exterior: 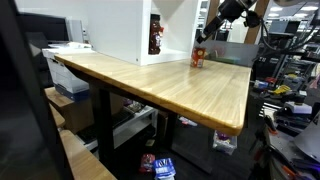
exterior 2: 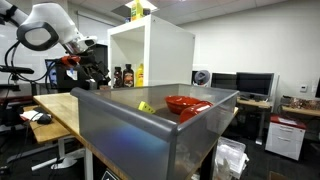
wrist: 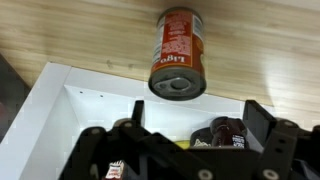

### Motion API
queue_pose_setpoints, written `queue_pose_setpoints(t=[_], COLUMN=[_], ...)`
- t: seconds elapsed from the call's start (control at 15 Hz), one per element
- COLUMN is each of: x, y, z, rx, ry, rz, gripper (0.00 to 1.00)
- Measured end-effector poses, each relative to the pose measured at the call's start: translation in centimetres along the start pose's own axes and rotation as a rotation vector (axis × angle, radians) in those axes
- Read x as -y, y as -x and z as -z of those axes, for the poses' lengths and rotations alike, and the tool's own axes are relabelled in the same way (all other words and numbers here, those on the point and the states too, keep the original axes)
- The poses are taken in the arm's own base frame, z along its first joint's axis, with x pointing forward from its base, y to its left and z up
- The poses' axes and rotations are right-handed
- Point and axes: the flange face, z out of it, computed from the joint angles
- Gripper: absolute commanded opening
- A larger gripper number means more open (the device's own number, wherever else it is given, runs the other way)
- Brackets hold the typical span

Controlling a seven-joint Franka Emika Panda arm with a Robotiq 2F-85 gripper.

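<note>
A: The gripper point(wrist: 178, 128) is filling the bottom of the wrist view, its fingers spread wide and pinching nothing.

B: And the can point(wrist: 178, 55)?

A: It is standing upright on the wooden table point(wrist: 60, 30), clear of the fingers, just beside the white cabinet point(wrist: 40, 110).

B: I'd be keeping any move straight and centred on it. The cabinet wall and the bottle point(wrist: 225, 135) inside are crowding close.

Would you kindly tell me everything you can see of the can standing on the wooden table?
The can is a cylinder with an orange-red label bearing white lettering and a grey metal lid with a ringed rim. It stands upright on the light wooden table, close to the white shelf unit. Only the table touches it; the gripper hangs open above, apart from it.
</note>
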Motion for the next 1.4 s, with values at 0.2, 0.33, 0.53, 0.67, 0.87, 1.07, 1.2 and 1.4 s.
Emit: queue_pose_setpoints(t=[0.2, 0.33, 0.53, 0.67, 0.87, 1.07, 1.2, 1.4], x=[0.2, 0.0, -0.5, -0.6, -0.5, -0.4, -0.5, -0.8], y=[-1.9, -3.1, -4.7, -5.2, -5.6, -6.0, -6.3, -6.7], z=[2.1, 3.4, 5.3, 5.6, 5.3, 4.0, 2.9, 1.2], rx=[0.072, 0.105, 0.17, 0.215, 0.289, 0.357, 0.39, 0.422], ry=[0.021, 0.041, 0.061, 0.049, 0.008, -0.04, -0.062, -0.064], rz=[0.014, 0.014, 0.01, 0.014, 0.022, 0.028, 0.026, 0.022], gripper=[1.0, 1.0, 1.0, 1.0, 1.0, 1.0, 1.0, 1.0])
